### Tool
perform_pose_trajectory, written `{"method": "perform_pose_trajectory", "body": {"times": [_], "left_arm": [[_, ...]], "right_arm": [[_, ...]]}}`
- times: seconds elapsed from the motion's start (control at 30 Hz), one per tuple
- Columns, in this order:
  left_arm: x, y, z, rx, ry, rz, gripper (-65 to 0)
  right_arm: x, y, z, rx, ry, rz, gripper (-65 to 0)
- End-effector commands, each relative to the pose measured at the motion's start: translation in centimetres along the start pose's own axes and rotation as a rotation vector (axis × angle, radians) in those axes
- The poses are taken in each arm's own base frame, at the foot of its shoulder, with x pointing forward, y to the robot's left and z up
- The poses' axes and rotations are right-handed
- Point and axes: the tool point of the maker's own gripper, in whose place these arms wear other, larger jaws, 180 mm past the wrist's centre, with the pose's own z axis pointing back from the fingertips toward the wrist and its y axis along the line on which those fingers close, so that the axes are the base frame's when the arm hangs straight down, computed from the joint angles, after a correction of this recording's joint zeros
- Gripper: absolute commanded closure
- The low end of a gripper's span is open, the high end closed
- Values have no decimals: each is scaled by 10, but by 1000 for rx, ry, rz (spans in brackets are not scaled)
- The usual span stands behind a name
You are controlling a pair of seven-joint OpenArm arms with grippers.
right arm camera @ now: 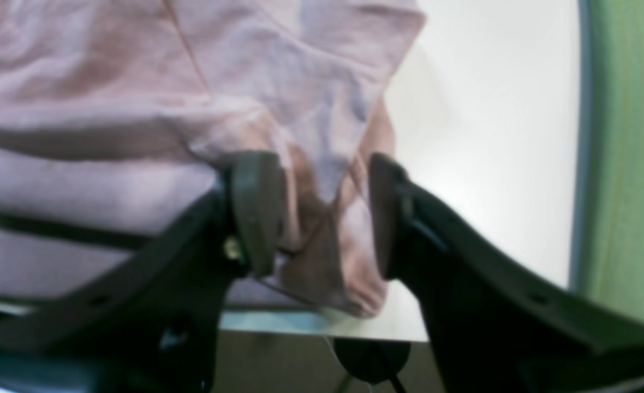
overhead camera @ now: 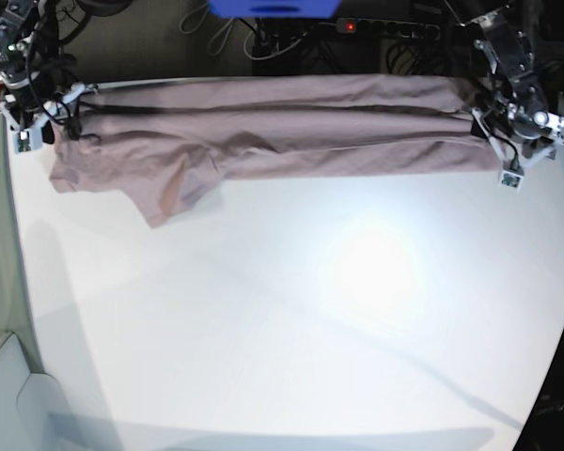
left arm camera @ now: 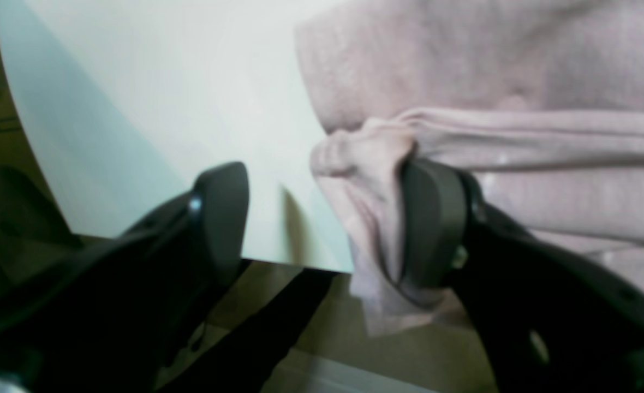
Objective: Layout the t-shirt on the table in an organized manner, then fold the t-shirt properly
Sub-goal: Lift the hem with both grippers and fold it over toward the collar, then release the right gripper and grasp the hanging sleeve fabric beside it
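Both arms are sitting at the far tabletop edge with jaws spread apart: left gripper has fabric draped on one pad only, right gripper has a loose corner hanging between open pads, unclamped. T-shirt is lying as a bunched band, long axis running side to side along that edge. Risk: overhanging corners are likely sliding off or snagging on retreating pads.

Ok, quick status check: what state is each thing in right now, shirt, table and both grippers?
t-shirt: bunched in a long band along the table's far edge, not folded.
table: shirt lying on it.
left gripper: open, cloth against one finger.
right gripper: open, cloth between fingers.
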Motion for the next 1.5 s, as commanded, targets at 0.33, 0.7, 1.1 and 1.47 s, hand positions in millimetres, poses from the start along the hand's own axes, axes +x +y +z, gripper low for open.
{"method": "perform_pose_trajectory", "body": {"times": [0.33,0.7,1.1,1.47], "left_arm": [[1,1,1,1,-1,3,-426],[4,3,1,5,-7,3,-426],[6,4,1,6,-13,5,-426],[45,8,-9,-11,-61,40,-426]], "right_arm": [[71,-37,43,-167,-205,63,-318],[115,61,-40,122,-27,191,-319],[114,92,-99,259,132,150,-319],[116,122,-105,324,135,170,-318]]}}
